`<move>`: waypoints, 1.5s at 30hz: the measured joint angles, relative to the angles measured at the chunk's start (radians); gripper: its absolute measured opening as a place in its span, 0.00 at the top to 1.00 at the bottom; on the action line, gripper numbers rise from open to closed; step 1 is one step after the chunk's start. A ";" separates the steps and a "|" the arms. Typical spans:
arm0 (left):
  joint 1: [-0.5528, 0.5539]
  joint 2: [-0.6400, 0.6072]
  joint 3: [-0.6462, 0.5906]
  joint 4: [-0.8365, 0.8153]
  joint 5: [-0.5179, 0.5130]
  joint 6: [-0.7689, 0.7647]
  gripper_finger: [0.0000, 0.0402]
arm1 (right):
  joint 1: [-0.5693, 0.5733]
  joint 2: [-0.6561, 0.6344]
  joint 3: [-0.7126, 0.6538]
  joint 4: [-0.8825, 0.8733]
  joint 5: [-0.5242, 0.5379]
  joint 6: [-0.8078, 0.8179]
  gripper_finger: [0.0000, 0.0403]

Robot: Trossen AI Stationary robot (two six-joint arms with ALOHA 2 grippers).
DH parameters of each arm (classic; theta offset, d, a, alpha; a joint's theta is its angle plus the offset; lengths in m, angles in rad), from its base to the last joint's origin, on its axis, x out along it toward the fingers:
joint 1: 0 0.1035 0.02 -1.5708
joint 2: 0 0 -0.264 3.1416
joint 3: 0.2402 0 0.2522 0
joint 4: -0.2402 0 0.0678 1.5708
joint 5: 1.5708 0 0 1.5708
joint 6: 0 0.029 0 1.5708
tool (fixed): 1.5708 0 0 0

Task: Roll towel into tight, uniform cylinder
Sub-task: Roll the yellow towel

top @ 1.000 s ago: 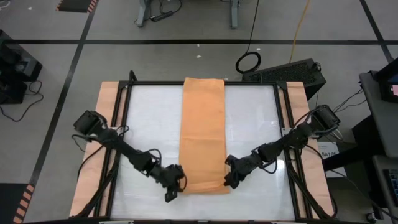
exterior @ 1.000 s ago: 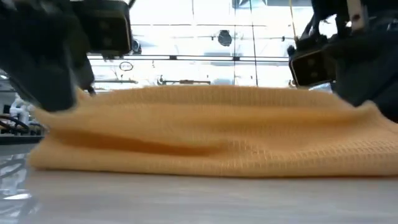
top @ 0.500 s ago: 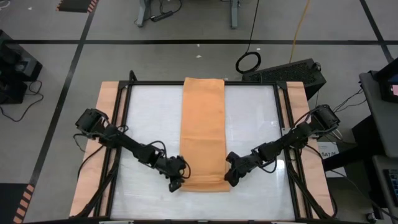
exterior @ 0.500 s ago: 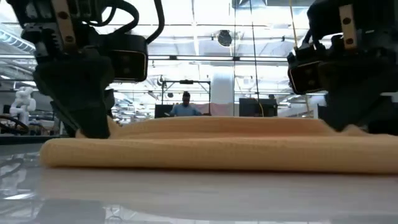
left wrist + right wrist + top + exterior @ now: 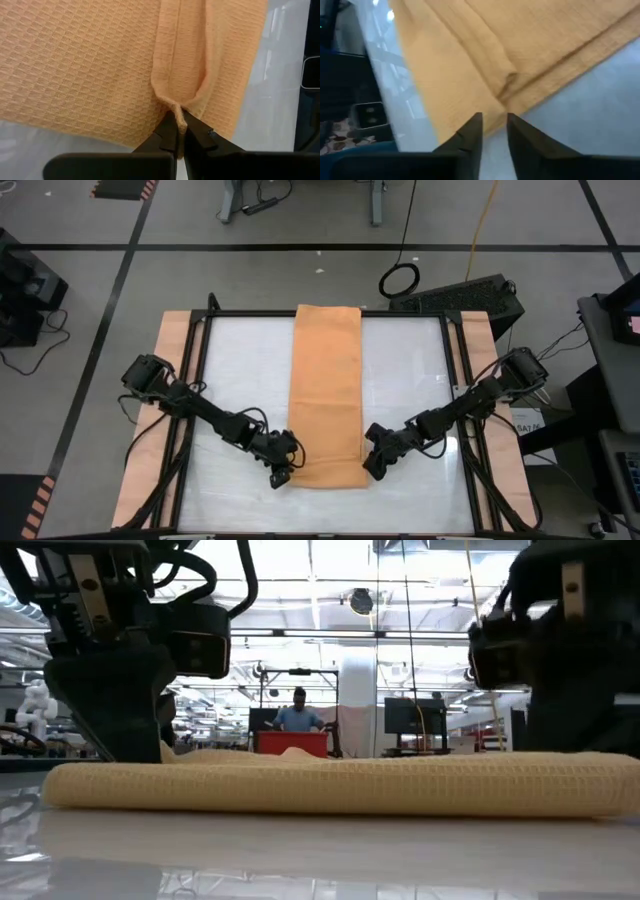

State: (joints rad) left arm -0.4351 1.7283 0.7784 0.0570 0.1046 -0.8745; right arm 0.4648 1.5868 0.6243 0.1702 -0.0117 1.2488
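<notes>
The orange-tan towel [image 5: 326,395] lies as a long strip down the middle of the white table, from the far edge to near the front edge; in the low view its near end [image 5: 340,788] lies low and flat. My left gripper [image 5: 284,476] sits at the near left corner, shut on the cloth [image 5: 90,65]. My right gripper [image 5: 371,468] is at the near right corner, with its fingers [image 5: 494,120] open just short of the towel's edge [image 5: 506,102]. My left gripper pinches a small pucker of the towel's left edge [image 5: 175,106] between its two fingertips, close to the near corner. It comes slanting down from the table's left. The cloth bunches into a short ridge ahead of the tips, and the rest lies on the table. Whether my right gripper's open fingertips touch the towel's edge I cannot tell.
A black frame [image 5: 205,320] and wooden side strips [image 5: 170,380] border the white table. A dark keyboard-like object [image 5: 470,292] lies beyond the far right corner. In the room behind, a person [image 5: 298,712] stands at a red box [image 5: 290,743].
My left gripper has moved a little toward the table's far end, still at the towel's near left corner. The towel's near end, raised and thick a second ago in the low view, has sunk and now lies low and flat on the table.
</notes>
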 joint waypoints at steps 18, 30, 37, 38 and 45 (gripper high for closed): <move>0.004 0.000 0.000 -0.002 -0.011 -0.044 0.80 | 0.179 0.033 0.077 0.178 0.319 -0.513 0.50; 0.003 -0.065 0.008 -0.105 0.126 -0.136 0.55 | 0.178 0.255 0.119 0.277 0.277 -0.422 0.31; 0.004 -0.149 0.009 -0.203 0.103 -0.088 0.54 | 0.176 0.287 0.121 0.318 0.269 -0.428 0.26; 0.004 -0.161 0.009 -0.212 0.103 -0.088 0.54 | 0.174 0.286 0.121 0.318 0.273 -0.428 0.26; -0.013 -0.322 0.009 -0.213 0.123 -0.084 0.54 | 0.163 0.286 0.119 0.331 0.272 -0.446 0.26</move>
State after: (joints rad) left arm -0.4480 1.4067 0.7872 -0.1564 0.2276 -0.9586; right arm 0.6277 1.8729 0.7437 0.5013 0.2599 0.8026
